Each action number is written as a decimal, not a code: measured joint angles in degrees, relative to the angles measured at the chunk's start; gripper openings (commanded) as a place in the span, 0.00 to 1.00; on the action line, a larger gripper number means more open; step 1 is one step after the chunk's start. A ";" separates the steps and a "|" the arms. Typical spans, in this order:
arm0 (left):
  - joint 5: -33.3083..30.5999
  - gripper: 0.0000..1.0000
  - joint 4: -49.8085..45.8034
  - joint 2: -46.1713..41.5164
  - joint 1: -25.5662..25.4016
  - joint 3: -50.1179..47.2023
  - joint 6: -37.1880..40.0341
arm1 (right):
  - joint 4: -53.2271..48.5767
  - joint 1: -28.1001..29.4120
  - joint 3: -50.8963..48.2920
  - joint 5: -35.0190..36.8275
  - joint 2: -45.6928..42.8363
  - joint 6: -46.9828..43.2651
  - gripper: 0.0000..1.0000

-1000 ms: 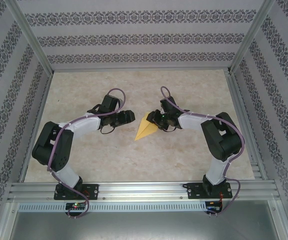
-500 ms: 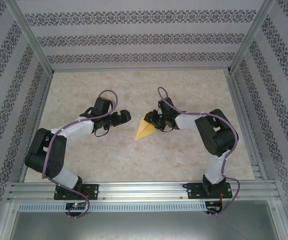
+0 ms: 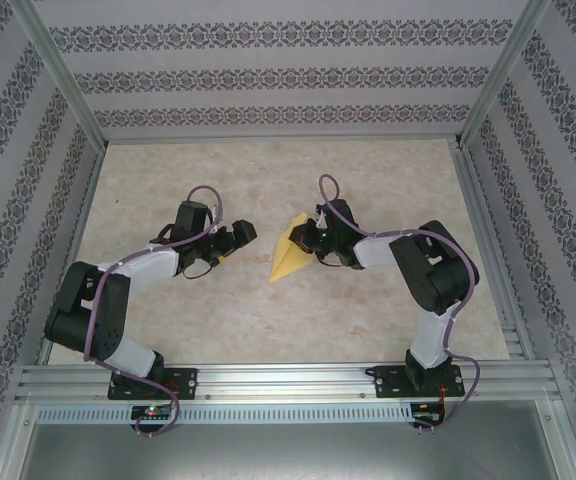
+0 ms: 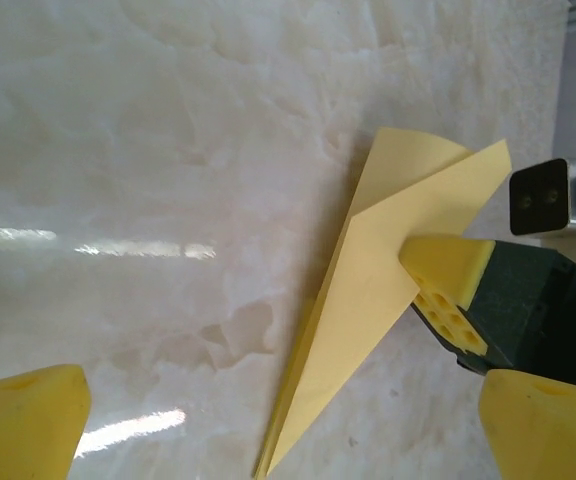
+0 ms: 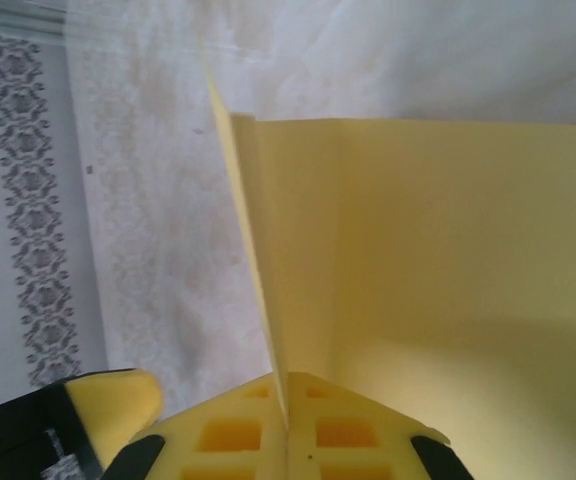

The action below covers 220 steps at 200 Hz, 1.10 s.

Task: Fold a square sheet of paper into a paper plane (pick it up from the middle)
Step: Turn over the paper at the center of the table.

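Right gripper (image 3: 308, 238): your jaws are pinched together on the paper plane (image 3: 290, 255), with the yellow pads meeting on its wide rear end.
Paper plane: you have the yellow dart near the middle of the table (image 3: 388, 180). Its nose points toward the arm bases and sits low by the surface. In the right wrist view, one fold stands on edge along the centre crease, running straight into your closed pads.
Left gripper (image 3: 238, 237): your fingers are spread wide with nothing between them. The gripper sits just left of the plane, apart from it and facing it.
Table: pale marbled top.
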 measured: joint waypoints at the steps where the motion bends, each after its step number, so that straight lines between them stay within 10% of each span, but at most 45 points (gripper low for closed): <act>1: 0.09 1.00 0.00 -0.02 0.00 0.00 -0.02 | 0.04 -0.02 -0.02 -0.09 -0.07 0.02 0.02; 98: 17.88 0.98 12.11 -2.10 -1.27 0.57 -0.68 | 8.44 -1.20 3.63 -14.53 -9.62 5.22 0.06; 220: 21.64 0.27 23.58 -1.07 -2.27 0.76 -5.22 | 8.20 -1.20 4.26 -18.21 -9.60 6.84 0.08</act>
